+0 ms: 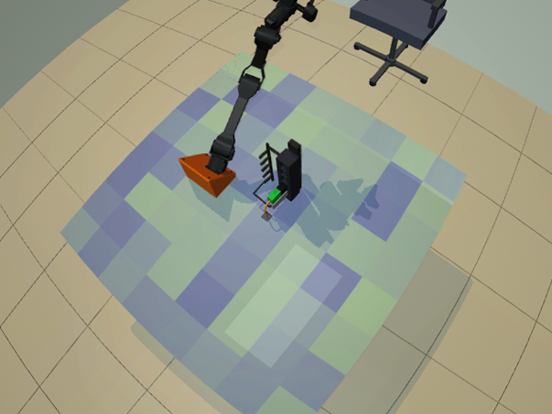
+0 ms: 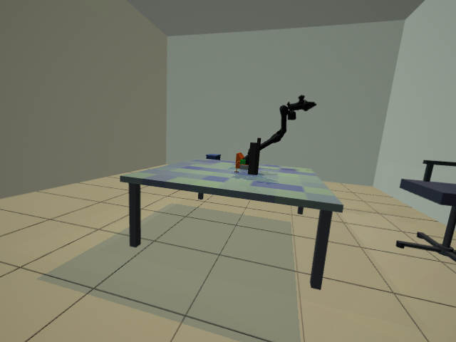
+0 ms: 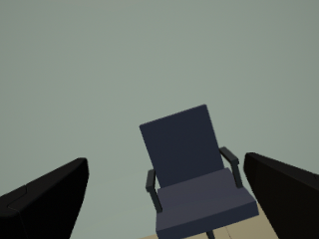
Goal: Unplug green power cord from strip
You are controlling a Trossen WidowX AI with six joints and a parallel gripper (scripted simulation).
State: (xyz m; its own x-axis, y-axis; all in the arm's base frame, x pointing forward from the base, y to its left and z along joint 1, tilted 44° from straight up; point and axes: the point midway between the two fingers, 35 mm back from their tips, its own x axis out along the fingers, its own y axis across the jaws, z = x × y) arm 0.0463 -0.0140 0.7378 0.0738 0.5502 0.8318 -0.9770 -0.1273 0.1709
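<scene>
One green plug (image 1: 276, 194) sits seated in the lowest socket of the upright black power strip (image 1: 290, 171) on the tabletop (image 1: 232, 291), well apart from the hand (image 1: 311, 9), which hangs high above, fingers spread, facing an office chair (image 3: 191, 174).

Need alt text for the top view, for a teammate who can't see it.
The green plug sits in the upright black power strip on the checkered table. The open gripper is raised far off, toward an office chair.

Soft even light (edges warped)
</scene>
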